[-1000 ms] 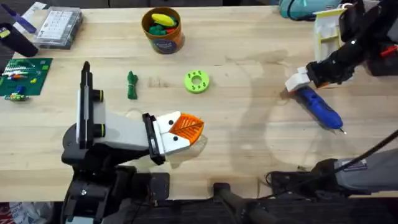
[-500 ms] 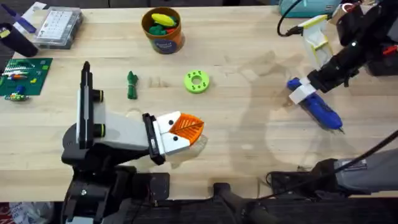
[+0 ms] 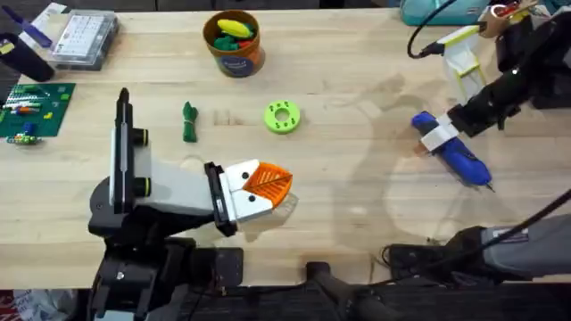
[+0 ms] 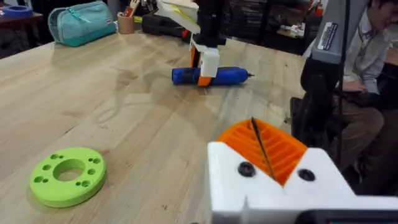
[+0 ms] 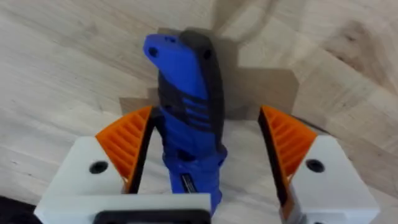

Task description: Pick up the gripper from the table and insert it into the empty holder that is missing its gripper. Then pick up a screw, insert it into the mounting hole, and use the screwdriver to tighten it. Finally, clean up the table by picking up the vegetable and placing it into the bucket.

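1. My right hand (image 5: 205,158) has shifted down along the screwdriver (image 3: 451,150) away from its blunt end over the last second. The tool has hardly moved and lies flat on the table (image 3: 357,205).
2. That hand is spread: the orange pads (image 5: 127,146) stand either side of the blue body, one nearly touching, the other clear of it. Nothing is pinched yet.
3. My left hand (image 4: 261,152) is pressed together, hovering near the lime ring (image 4: 67,176).
4. I judge this a lining-up for the grasp, so tightening is yet to come.
5. The vegetable (image 3: 189,121) lies well away from my right hand, not yet in the bucket (image 3: 234,42).
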Controlling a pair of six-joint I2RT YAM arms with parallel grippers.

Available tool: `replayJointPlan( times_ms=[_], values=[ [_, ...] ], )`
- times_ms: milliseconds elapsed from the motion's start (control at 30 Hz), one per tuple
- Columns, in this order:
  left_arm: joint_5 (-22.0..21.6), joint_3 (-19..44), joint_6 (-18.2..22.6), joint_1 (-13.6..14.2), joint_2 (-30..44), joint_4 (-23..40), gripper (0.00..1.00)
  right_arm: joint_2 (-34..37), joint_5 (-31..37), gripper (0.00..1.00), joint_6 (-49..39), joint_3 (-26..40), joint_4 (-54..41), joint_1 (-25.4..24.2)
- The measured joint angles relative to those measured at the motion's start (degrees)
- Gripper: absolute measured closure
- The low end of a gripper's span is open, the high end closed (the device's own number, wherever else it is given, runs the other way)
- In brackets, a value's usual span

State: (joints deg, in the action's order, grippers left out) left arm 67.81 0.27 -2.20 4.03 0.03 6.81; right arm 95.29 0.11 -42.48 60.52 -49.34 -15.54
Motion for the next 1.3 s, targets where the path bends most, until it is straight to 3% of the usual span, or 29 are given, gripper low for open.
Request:
replayJointPlan(
  times_ms=[467,533,633,733,800,833,1300],
  values=[
    [0.0,0.0,0.0,0.0,0.0,0.0,0.99,2.8,-0.5,0.015,0.0,0.5,1.2,-0.3],
    [0.0,0.0,0.0,0.0,0.0,0.0,0.99,2.8,-0.2,0.131,-0.1,0.7,1.3,-0.3],
    [0.0,0.0,0.0,0.0,0.0,0.0,0.99,2.9,0.4,0.396,-0.3,1.0,2.0,-0.7],
    [0.0,0.0,0.0,0.0,0.0,0.0,0.99,3.3,0.5,0.76,-0.5,1.1,2.8,-0.8],
    [0.0,0.0,0.0,0.0,0.0,0.0,0.99,3.5,0.6,0.931,-0.8,1.2,3.1,-0.8],
    [0.0,0.0,0.0,0.0,0.0,0.0,0.99,3.5,0.6,0.969,-0.8,1.2,3.2,-0.8],
    [0.0,0.0,0.0,0.0,0.0,0.0,0.99,3.4,0.5,0.972,-0.8,1.3,3.0,-0.8]
  ],
)
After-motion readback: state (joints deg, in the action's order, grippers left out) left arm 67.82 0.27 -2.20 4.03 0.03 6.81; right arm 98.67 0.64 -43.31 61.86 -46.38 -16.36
